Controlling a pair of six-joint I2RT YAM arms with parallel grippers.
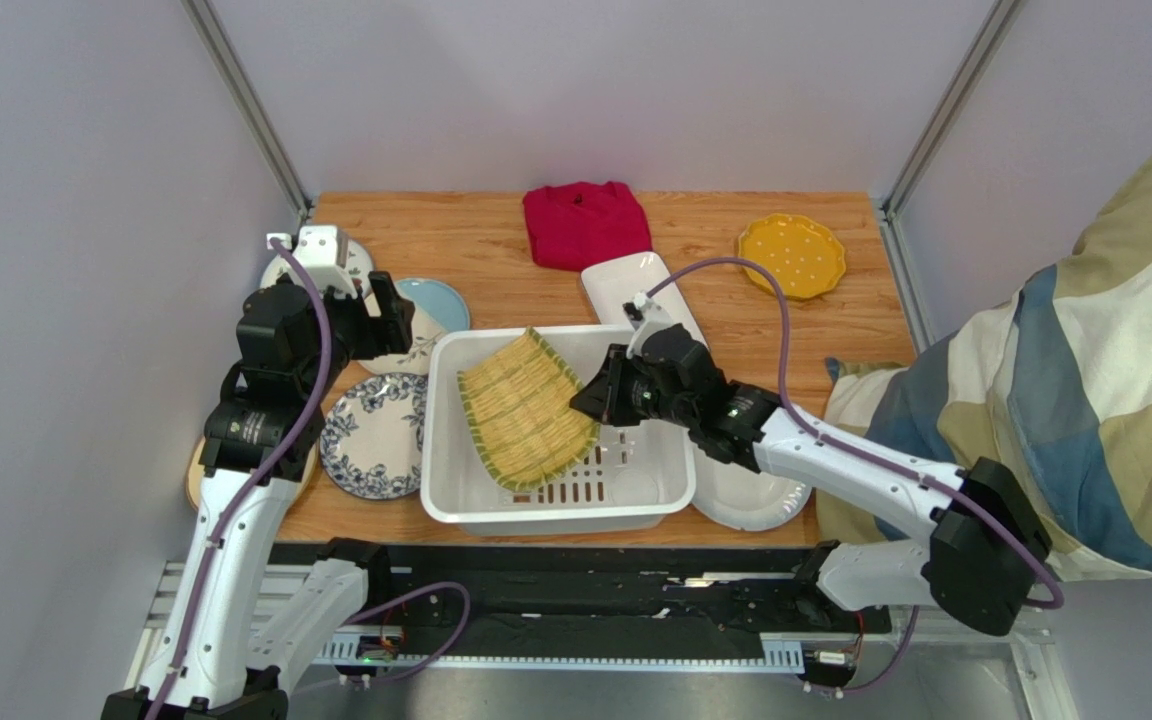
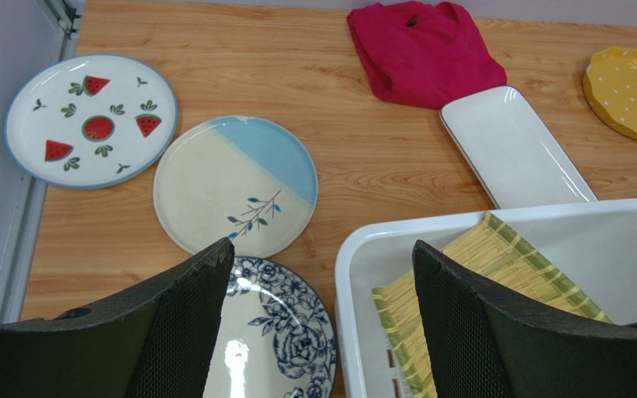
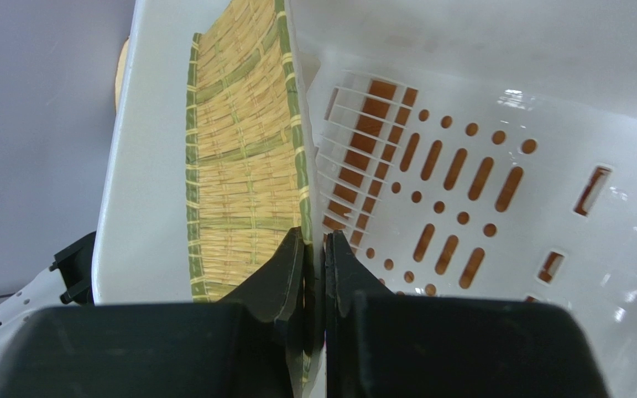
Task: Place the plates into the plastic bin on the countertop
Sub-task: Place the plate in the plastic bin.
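The greenish woven plate [image 1: 525, 408] is inside the white bin [image 1: 560, 510], tipped up on edge and leaning against the bin wall on the far side from the right arm. The right hand [image 3: 313, 240] has it – fingers pinched together on the plate's near rim, which runs straight in between them. I think the plate's low edge is down on the slotted bottom, but the wrist view is too tight to be sure.

Under that same arm, behind the hand and just beside the bin, a plain white round plate [image 1: 748, 495] sits on the wood table [image 1: 447, 240]. Ahead of the hand and past the bin's far rim is a white rectangular plate [image 1: 612, 282], and well off to the hand's right a yellow scalloped plate [image 1: 791, 255].

The left hand [image 2: 322, 249] hangs above the table just beside the bin – fingers wide apart, nothing between them. Right below it is the blue floral plate [image 2: 276, 340]. Just ahead of it is the cream-and-blue plate [image 2: 222, 191] with the leaf sprig, and further ahead to its left is the fruit-print plate [image 2: 89, 120]. A folded red cloth [image 1: 585, 222] lies at the far edge, beside the rectangular plate.
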